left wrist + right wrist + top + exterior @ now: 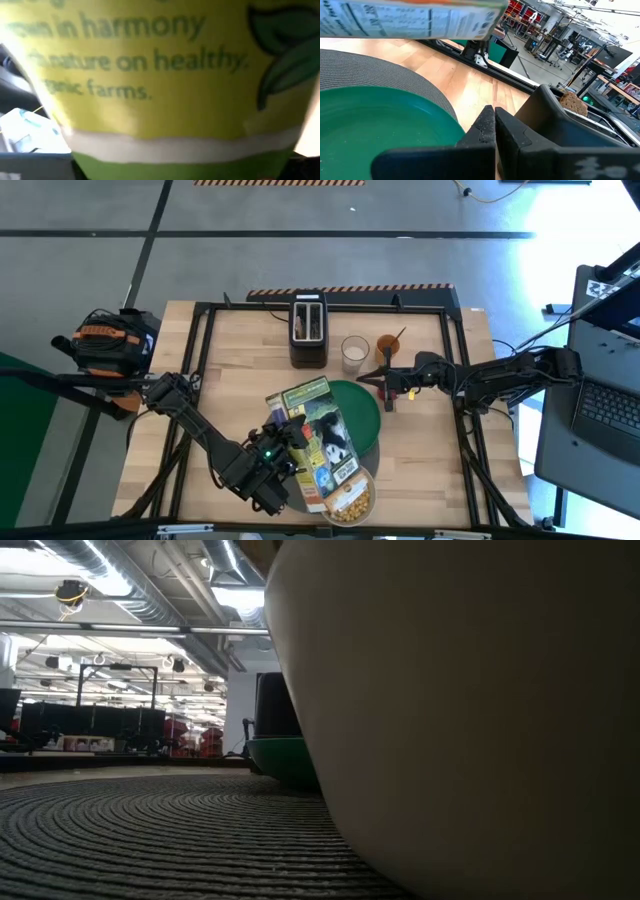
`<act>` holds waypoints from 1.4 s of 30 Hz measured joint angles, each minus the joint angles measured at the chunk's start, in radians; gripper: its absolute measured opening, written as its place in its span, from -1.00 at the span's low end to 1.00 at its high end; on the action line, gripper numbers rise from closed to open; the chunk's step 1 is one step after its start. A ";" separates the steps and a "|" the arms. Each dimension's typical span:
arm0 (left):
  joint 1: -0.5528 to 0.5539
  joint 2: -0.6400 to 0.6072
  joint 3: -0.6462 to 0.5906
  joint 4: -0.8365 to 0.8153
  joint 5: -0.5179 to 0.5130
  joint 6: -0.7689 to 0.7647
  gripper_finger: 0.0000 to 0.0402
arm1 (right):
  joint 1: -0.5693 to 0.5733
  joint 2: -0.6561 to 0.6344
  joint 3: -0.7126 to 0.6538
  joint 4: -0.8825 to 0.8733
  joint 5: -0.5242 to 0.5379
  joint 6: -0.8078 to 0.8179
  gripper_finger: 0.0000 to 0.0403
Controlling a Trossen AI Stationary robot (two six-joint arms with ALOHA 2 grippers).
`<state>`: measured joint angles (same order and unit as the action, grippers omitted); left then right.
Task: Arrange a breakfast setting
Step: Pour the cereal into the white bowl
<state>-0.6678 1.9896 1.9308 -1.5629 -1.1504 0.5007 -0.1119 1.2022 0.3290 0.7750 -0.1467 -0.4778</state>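
Note:
A yellow-green cereal box [315,442] is held above the round grey mat [150,830], its near end over the pale bowl [352,500], which holds yellow cereal [350,503]. My left gripper [277,452] is at the box's left side, shut on it. The green plate [362,415] lies on the mat next to the bowl. A brown toast slice [572,102] stands in the black toaster [308,328]. My right gripper [493,122] is shut and empty, high over the table at the plate's far right rim. No apple shows. My left gripper holds the cereal box by its long side toward the table's left [290,445], coming at it from the left. The gripper's body and the box hide the fingers. The box is lifted clear of the mat, and its printed face [160,75] fills the left wrist view.
A glass of milk [355,352] and an orange cup [388,345] with a thin handle sticking out stand right of the toaster, just beyond my right gripper. A black frame [455,380] runs round the table. Bare wood lies at the table's left and near right.

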 joint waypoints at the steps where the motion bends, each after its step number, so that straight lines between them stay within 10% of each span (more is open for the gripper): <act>1: 0.000 0.000 0.000 -0.001 0.011 -0.003 0.05 | 0.000 0.000 0.000 0.000 0.000 0.000 -1.00; 25: -0.024 0.000 -0.005 -0.005 0.208 -0.315 0.06 | 0.000 0.000 0.000 -0.001 -0.003 0.000 -1.00; 42: -0.055 -0.033 -0.291 -0.008 0.218 -0.642 -0.08 | 0.000 0.000 0.000 -0.002 0.000 0.000 -1.00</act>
<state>-0.7225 1.9569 1.6394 -1.5708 -0.9324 -0.1411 -0.1116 1.2022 0.3286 0.7730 -0.1464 -0.4778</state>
